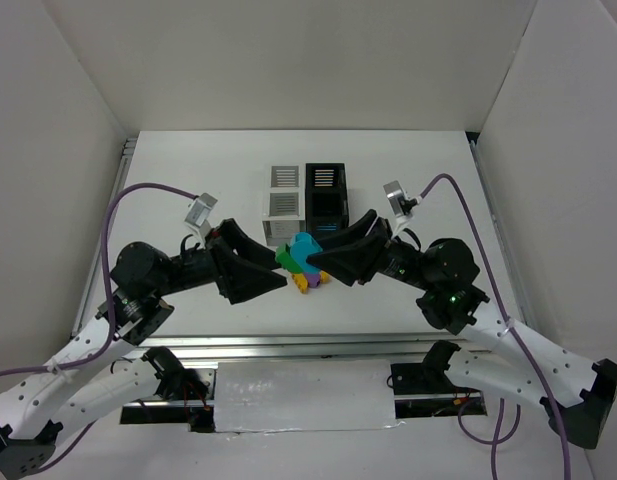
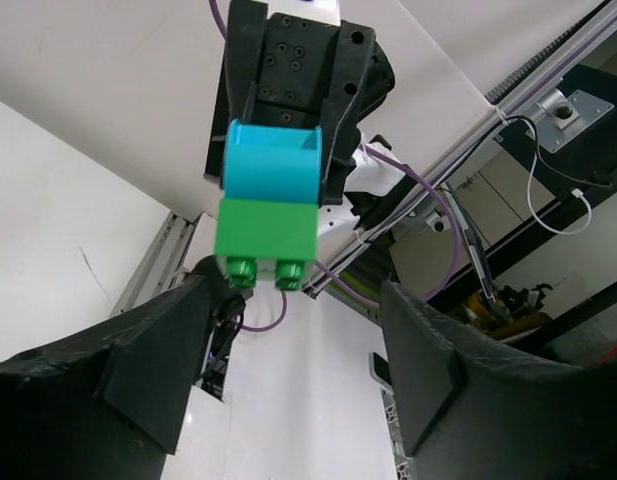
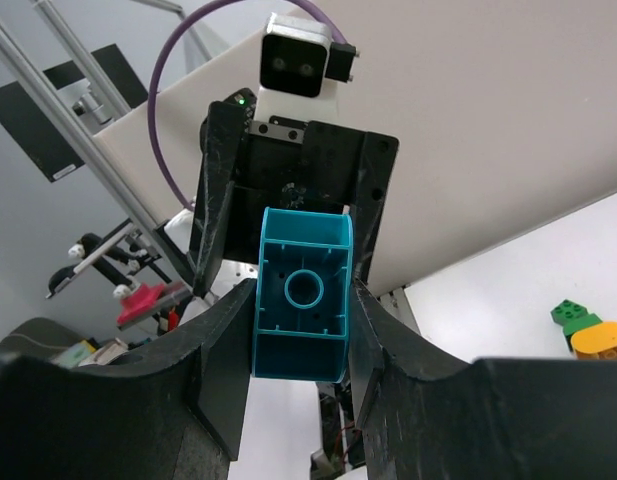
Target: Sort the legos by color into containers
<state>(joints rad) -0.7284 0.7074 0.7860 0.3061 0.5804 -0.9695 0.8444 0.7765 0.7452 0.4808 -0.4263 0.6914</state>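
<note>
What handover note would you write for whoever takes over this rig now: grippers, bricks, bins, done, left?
Right gripper: shut on the cyan plastic brick, a green plastic brick stuck to it.
Left gripper: open, facing the green brick, not gripping.
Loose yellow and purple plastic bricks lie in front of the slatted white and black bins.
Done: cannot tell, bin contents not clearly visible.
Left: pull the pair apart, then bin every brick by colour.

Built from white lower links (image 1: 93, 385) and rounded black joint housings (image 1: 138, 275). Cabled in purple cables (image 1: 138, 190) looped up to silver wrist cameras (image 1: 199, 211). Tipped with matte black wedge fingers (image 2: 438, 380). Drilled with small screw holes across the black palm plate (image 2: 303, 65). Marked by a green LED (image 1: 451, 297) on the right arm.
</note>
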